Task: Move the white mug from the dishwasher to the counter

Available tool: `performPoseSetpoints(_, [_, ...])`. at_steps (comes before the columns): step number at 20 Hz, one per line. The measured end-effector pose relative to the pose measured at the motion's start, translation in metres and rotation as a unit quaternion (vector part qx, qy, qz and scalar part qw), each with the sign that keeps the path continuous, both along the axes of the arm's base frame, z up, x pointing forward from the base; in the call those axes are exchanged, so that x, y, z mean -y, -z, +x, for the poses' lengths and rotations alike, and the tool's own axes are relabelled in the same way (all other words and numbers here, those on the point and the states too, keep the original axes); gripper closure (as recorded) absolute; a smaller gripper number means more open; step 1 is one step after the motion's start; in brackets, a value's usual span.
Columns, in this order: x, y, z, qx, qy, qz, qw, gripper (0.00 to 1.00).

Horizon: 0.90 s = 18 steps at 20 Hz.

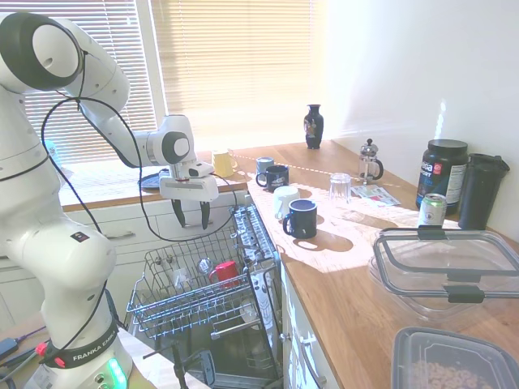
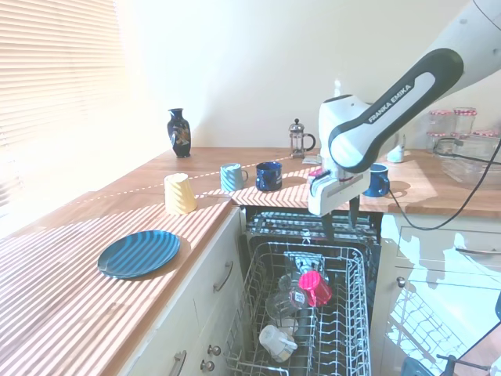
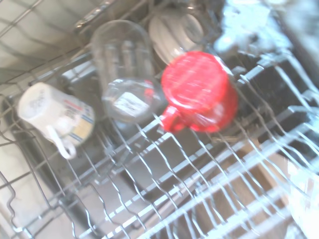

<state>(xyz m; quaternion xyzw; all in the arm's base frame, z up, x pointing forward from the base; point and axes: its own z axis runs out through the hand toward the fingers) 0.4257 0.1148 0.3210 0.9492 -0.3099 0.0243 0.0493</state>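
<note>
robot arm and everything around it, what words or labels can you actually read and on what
"FRANKA EMIKA" on the white arm's forearm, second exterior view.
"FRANKA EMIKA", partly cut off, on the arm's base, first exterior view.
Black tub on the counter: white label print, too small to read.
Can: print too small to read.
White mug in the dishwasher rack: coloured print, too blurred to read.

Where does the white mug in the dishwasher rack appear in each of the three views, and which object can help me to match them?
First exterior view: white mug lies in the wire rack, left of the red mug.
Second exterior view: white mug lies near the bottom edge, below the red mug.
Wrist view: white mug lies at the left.
Shared landmark: the red mug.
</note>
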Motion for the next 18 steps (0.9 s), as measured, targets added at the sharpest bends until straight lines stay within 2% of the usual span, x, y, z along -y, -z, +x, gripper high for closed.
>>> performPoseSetpoints(4, [-0.047,0.048,0.013,-0.001,-0.04,-0.001,0.9992,0.0])
performPoseSetpoints(11, [-0.131,0.142,0.031,-0.045,-0.087,-0.012,0.9951,0.0])
performPoseSetpoints(18, [-0.168,0.198,0.028,-0.068,-0.116,-0.033,0.9903,0.0])
